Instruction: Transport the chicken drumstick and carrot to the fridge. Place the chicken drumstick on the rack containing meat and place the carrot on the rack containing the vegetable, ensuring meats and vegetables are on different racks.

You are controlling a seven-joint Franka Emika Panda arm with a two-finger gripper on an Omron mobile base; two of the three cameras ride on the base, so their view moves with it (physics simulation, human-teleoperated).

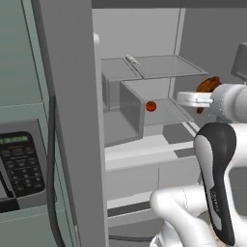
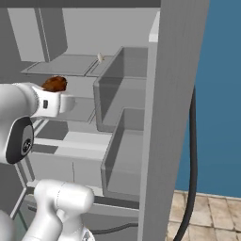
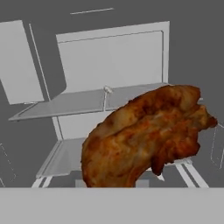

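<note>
The reddish-brown chicken drumstick (image 3: 144, 135) looms large in the hand view and hides the fingertips. My gripper (image 1: 206, 96) is shut on it and holds it in front of the open fridge (image 1: 137, 34), at the right, between the two shelves. The drumstick (image 1: 208, 86) sticks up above the white hand; from the other side the drumstick (image 2: 55, 84) shows at the left. On the upper shelf (image 1: 166, 66) lies a small pale item (image 1: 131, 59). A small red round item (image 1: 151, 106) rests on the lower shelf (image 1: 169, 112). The carrot is out of view.
The fridge's grey door edge (image 1: 72, 120) stands close at the left, with door bins (image 2: 117, 94) beside the shelves. A black-fronted microwave panel (image 1: 19, 164) lies further left. Pale drawers (image 1: 144, 178) sit under the shelves. A blue wall (image 2: 221, 94) and tiled floor (image 2: 212, 212) are at the right.
</note>
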